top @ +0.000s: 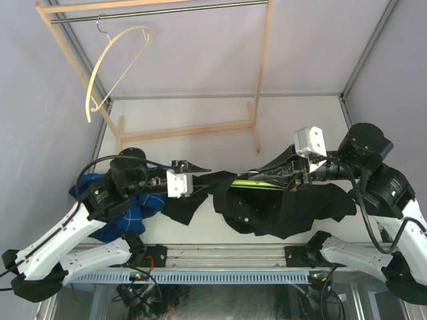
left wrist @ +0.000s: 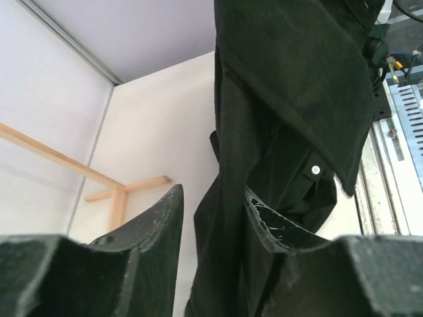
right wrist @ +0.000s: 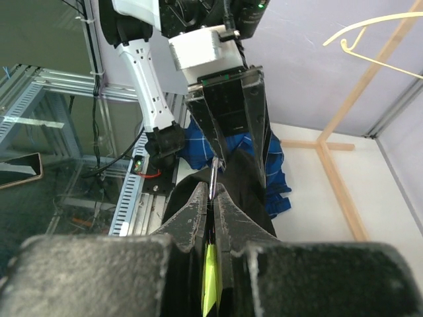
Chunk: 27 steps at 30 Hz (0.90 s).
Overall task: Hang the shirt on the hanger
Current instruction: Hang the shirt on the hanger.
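1. Only the top view takes in the whole scene. The shirt (top: pixel 267 207) is strung between both grippers above the table (top: pixel 200 113), with the hanger (top: pixel 257 182) a lime streak in its folds.
2. The right wrist view shows the right gripper (right wrist: pixel 213 198) with its fingers nearly together, pinching the hanger's green arm and silver wire.
3. In the left wrist view, black cloth fills the narrow gap of the left gripper (left wrist: pixel 213 191). A white button (left wrist: pixel 315 170) appears here.
4. A blue plaid shirt (top: pixel 127 217) lies under the left arm. A cream hanger (top: pixel 94 72) hangs on the wooden rack (top: pixel 265 60).

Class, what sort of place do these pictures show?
Probably a robotics lab test cell: white-and-black robot arms bolted to an aluminium rail, plain pale enclosure walls, a small wooden clothes rack.
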Tool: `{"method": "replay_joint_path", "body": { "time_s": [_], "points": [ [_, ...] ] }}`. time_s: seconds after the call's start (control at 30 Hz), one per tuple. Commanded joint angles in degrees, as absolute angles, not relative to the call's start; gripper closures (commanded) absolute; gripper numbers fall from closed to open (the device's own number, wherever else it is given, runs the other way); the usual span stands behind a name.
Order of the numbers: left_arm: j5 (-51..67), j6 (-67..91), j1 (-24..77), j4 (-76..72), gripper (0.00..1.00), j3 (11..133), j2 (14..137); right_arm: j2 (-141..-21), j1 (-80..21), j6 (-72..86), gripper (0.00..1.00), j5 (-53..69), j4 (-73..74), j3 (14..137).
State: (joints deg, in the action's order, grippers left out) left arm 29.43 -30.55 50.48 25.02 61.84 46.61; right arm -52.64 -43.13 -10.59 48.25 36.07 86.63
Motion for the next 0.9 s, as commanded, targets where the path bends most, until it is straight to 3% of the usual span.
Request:
{"method": "replay_joint_path", "body": {
  "time_s": [0.0,0.13,0.33,0.4,0.53,0.6,0.73,0.87],
  "points": [
    [32.2,-30.1,50.2,22.6,0.62,66.6,48.4,-54.3,-46.5,-12.4,1.00,44.3,31.4,87.4],
    [33.6,-29.9,50.2,22.6,0.70,67.1,49.7,-56.2,-48.5,-12.3,1.00,42.1,30.3,87.4],
    [34.8,-30.1,50.2,22.5,0.64,66.6,49.4,-58.0,-49.5,-11.9,1.00,40.3,29.5,87.4],
    [34.7,-30.3,50.2,22.5,0.67,66.2,49.2,-58.1,-49.5,-11.9,1.00,40.1,29.5,87.3],
    [33.4,-31.4,50.2,23.7,0.98,65.4,48.7,-57.4,-49.5,-11.9,1.00,39.4,30.1,87.3],
    [32.2,-31.6,50.2,23.9,1.00,64.7,48.0,-56.4,-49.5,-11.8,0.99,38.2,30.9,87.1],
    [28.5,-31.1,50.2,23.8,1.00,62.7,45.0,-52.9,-49.4,-10.7,0.66,34.2,32.2,85.3],
    [25.2,-31.1,50.2,24.8,1.00,60.3,41.1,-48.1,-49.4,-9.6,0.49,28.9,35.5,82.5]
  ]
}}
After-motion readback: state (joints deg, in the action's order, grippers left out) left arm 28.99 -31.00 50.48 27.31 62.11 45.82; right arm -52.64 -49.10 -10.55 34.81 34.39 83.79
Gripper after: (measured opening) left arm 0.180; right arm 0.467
